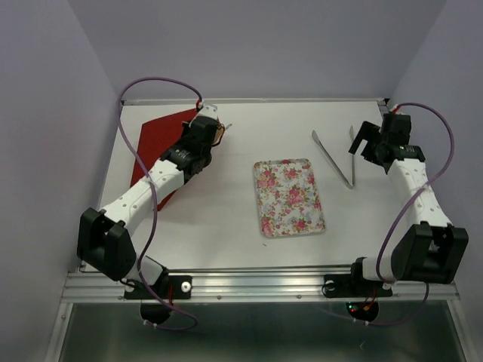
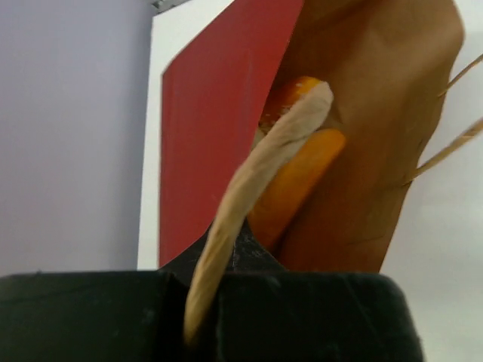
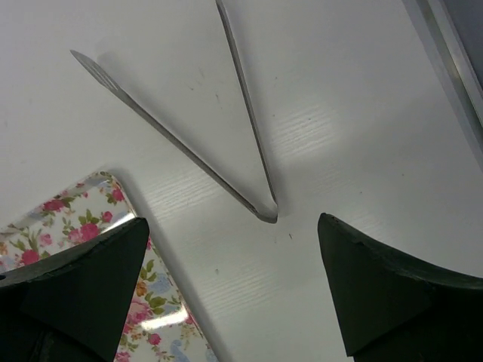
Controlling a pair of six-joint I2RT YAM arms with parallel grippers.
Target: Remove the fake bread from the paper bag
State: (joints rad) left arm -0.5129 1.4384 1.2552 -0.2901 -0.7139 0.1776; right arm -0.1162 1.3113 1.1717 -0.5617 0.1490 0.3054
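The red-brown paper bag (image 1: 157, 147) is held up by its handle at the table's back left, its mouth toward the middle. My left gripper (image 1: 209, 127) is at that mouth, shut on a tan cord handle (image 2: 256, 173) of the bag (image 2: 211, 136). That handle runs from my left gripper (image 2: 215, 264) up across the opening. Inside the brown interior lie two pieces of the fake bread: a long orange loaf (image 2: 298, 185) and another orange piece (image 2: 290, 94) behind it. My right gripper (image 1: 366, 143) (image 3: 234, 226) hangs open at the right, holding nothing.
Metal tongs (image 1: 336, 162) (image 3: 189, 154) lie on the white table just under my right gripper. A floral tray (image 1: 289, 196) (image 3: 75, 219) sits mid-table with nothing on it. Two thin cords (image 2: 453, 143) of the bag trail to the right.
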